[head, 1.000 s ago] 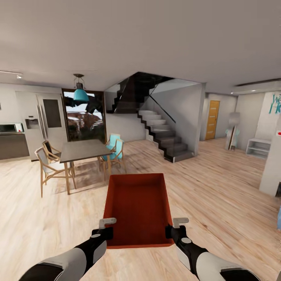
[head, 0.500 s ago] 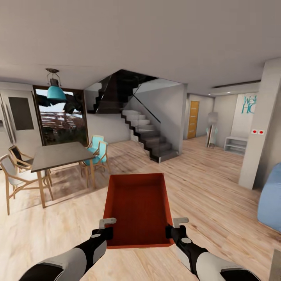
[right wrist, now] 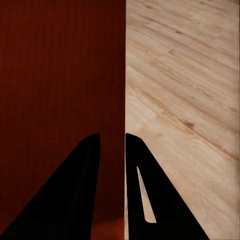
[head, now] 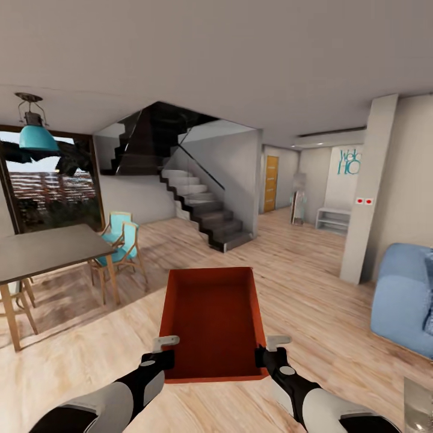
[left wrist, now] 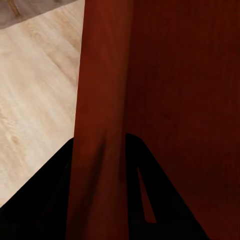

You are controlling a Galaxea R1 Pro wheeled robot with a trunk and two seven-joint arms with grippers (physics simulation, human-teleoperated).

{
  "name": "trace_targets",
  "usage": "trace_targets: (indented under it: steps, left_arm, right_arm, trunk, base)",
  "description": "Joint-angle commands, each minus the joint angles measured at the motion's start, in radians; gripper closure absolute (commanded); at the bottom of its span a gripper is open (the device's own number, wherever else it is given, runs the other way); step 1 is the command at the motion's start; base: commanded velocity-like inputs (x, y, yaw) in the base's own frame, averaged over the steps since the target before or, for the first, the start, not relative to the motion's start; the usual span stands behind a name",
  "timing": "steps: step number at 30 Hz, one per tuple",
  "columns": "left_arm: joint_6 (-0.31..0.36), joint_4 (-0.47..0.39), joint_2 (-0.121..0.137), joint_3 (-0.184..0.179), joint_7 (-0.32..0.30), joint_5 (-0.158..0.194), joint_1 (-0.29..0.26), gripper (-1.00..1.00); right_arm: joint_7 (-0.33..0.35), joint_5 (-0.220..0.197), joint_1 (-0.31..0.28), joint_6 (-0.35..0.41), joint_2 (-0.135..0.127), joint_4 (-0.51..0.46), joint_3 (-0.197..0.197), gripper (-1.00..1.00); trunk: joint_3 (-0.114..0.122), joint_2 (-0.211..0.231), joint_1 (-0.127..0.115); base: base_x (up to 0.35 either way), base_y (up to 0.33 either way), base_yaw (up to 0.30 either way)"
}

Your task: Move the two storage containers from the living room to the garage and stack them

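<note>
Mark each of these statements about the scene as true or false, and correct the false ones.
1. The storage container is held by both tools, one on each side wall. True: left tool, right tool.
2. The container carries a second bin inside. False: it is empty.
3. The floor under the robot is dark concrete. False: it is light wood planks.
4. A staircase rises ahead. True.
5. The blue sofa stands on the robot's left. False: it is on its right.
</note>
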Motion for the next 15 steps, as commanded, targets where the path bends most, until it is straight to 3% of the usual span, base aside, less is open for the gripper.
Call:
trace_targets:
  steps: [1, 15]
  left_arm:
    - [-0.005, 0.003, 0.016, 0.045, 0.007, 0.019, 0.000, 1.00]
    - [-0.005, 0.003, 0.016, 0.045, 0.007, 0.019, 0.000, 1.00]
  right_arm:
    - [-0.008, 0.005, -0.002, -0.033, 0.000, -0.002, -0.046, 1.00]
    - [-0.007, 0.005, -0.002, -0.033, 0.000, -0.002, -0.046, 1.00]
  trunk:
    - [-0.002, -0.001, 0.001]
    - [-0.002, -0.001, 0.001]
  base:
    - [0.323, 0.138, -0.180]
    - [0.323, 0.138, -0.022]
